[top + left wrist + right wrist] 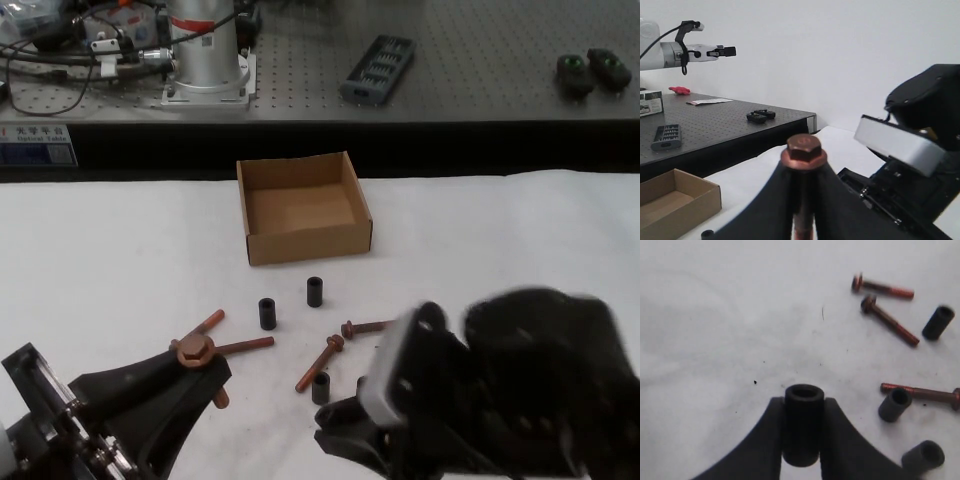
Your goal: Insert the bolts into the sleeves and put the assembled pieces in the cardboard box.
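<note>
Left fingers (765, 210): clenched on bolt (803, 150), poised for insertion.
Right fingers (755, 445): grasping sleeve (802, 425), bore exposed to receive it.

A white matte bench surface (120, 250) lies in front of a dark grey perforated metal table (480, 70); behind that rises a plain white wall (840, 50), evenly lit

Bench cover: white cloth (120, 250) spread over the near bench.
Far table: dark perforated plate (480, 70) behind the cloth.
Rack: black slotted rack (378, 68) lying on the plate.
Column: silver metal column (205, 45) upright, cables (50, 60) beside it.
Dark pieces: two small dark pieces (593, 72) side by side, well apart from the rack.
</note>
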`<state>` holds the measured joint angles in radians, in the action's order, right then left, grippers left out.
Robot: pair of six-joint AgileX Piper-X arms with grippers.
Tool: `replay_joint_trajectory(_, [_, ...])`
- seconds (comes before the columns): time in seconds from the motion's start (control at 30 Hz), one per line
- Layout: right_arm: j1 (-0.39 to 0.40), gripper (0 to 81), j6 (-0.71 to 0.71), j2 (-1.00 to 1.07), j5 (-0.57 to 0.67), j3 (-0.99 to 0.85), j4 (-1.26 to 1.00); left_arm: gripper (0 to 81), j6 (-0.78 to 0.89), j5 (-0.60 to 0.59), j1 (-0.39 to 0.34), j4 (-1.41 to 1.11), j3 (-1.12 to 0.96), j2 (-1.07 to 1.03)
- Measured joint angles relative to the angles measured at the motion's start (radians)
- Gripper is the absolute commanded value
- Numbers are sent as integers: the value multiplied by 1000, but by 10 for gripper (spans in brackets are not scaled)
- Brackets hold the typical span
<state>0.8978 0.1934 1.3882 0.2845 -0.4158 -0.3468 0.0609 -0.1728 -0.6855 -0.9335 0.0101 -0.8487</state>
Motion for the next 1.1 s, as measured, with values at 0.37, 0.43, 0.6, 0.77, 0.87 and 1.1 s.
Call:
replay_joint_trajectory(0.37, [-1,57,50,-4,127,230,-542,6,65,-117,0,-74,0,0])
replay_joint_trajectory(0.43, [-1,57,50,-4,170,231,-569,6,68,-158,0,-82,0,0])
replay_joint_trajectory(0.6, [-1,57,47,-4,208,231,-591,6,70,-227,0,-94,0,0])
replay_joint_trajectory(0.77, [-1,57,-36,-4,236,228,-593,6,70,-271,-2,-96,0,0])
replay_joint_trajectory(0.87, [-1,57,-63,-4,267,221,-602,6,51,-283,-17,-96,0,0])
replay_joint_trajectory(1.1, [-1,57,-94,-4,296,219,-641,6,29,-294,-53,-96,0,0])
